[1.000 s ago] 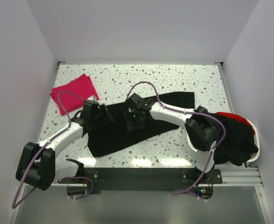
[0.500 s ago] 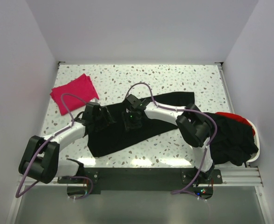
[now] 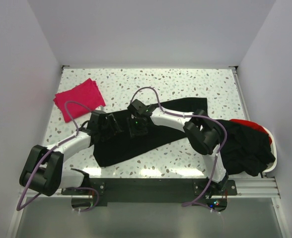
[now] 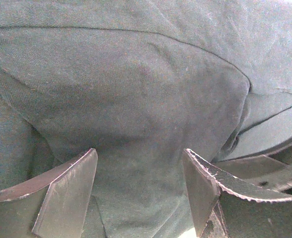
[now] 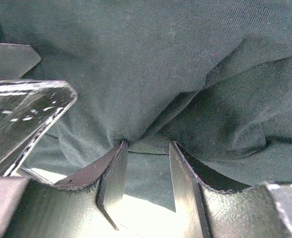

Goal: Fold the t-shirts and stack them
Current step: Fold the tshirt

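Right arm's elbow has swung left toward centre and its hand point(image 3: 136, 131) slid a bit left on the black t-shirt point(image 3: 126, 146), spread mid-worktop point(image 3: 185, 82) btwn both arms. Left hand point(image 4: 141, 183) sits on the shirt's left part, fingers wide apart; right hand's fingers are part-closed w/ cloth puckered at the tips, and I can't tell if it's gripped. Pink t-shirt point(image 3: 80, 99) lies folded far left, dark shirt heap point(image 3: 248, 146) at right edge.

Speckled table point(image 3: 185, 84): black t-shirt point(image 3: 121, 146) spread at centre, magenta t-shirt point(image 3: 79, 96) folded, far-left corner.
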